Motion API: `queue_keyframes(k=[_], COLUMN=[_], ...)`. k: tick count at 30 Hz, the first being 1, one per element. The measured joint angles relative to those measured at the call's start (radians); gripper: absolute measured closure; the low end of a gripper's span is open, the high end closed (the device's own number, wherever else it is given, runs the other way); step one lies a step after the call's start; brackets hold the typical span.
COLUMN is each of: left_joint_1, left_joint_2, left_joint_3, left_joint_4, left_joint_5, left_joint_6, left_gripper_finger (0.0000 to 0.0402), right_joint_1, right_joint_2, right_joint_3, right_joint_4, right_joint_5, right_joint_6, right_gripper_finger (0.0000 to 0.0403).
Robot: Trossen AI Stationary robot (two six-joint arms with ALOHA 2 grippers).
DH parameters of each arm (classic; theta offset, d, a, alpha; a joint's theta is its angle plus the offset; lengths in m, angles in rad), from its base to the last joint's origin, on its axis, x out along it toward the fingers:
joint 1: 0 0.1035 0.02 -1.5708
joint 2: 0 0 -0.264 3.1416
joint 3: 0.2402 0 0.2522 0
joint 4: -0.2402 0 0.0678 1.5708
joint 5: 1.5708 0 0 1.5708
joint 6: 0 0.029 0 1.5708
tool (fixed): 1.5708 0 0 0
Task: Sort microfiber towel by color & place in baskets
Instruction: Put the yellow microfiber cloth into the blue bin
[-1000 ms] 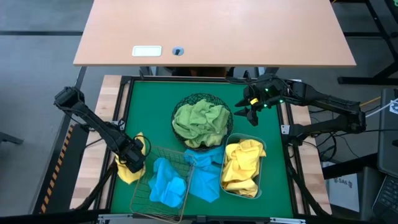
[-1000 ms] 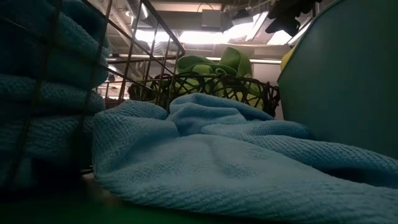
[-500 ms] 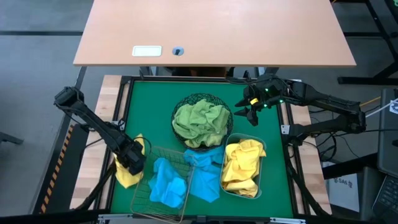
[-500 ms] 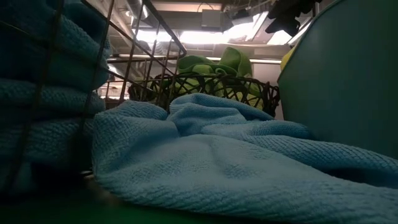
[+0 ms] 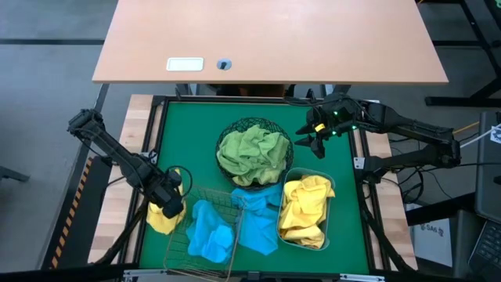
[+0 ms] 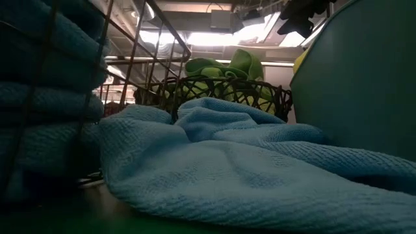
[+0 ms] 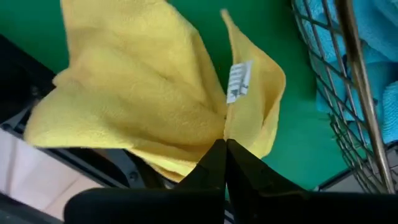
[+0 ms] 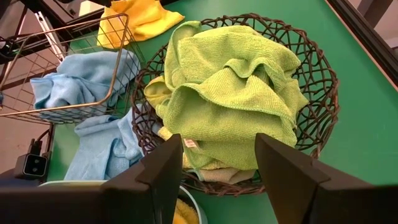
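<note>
— While its jaws are pinching shut, what is the left gripper (image 5: 171, 197) holding?
— A yellow towel (image 5: 161, 216), lower left, beside the copper basket (image 5: 205, 232).
— And the right gripper (image 5: 311, 139)?
— It's hovering open, upper right, near the black bowl (image 5: 254, 125).

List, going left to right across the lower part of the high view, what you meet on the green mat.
Left gripper shut on a yellow towel → copper wire basket holding blue towels → blue towel spilling onto the mat → plastic tub of yellow towels.

bowl (image 5: 254, 153) behind | wire basket (image 5: 202, 235) front-left | tub (image 5: 307, 207) front-right
</note>
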Motion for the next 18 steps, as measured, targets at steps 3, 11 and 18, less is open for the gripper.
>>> queue_keyframes(k=[3, 11, 18], left_joint_1=[0.000, 0.001, 0.007], left_joint_2=[0.000, 0.000, 0.000], left_joint_3=[0.008, 0.157, 0.342], left_joint_4=[-0.008, -0.011, -0.017], left_joint_5=[0.000, -0.211, -0.569], left_joint_6=[-0.001, 0.021, 0.125], left_gripper_finger=[0.0401, 0.0401, 0.0401], right_joint_1=[0.000, 0.000, 0.000], right_joint_2=[0.000, 0.000, 0.000], right_joint_3=[0.000, 0.000, 0.000], right_joint_4=[-0.004, -0.026, -0.013], right_joint_5=[0.000, 0.000, -0.012], right_joint_6=[0.000, 0.000, 0.000], right_gripper_finger=[0.0200, 0.0200, 0.0200])
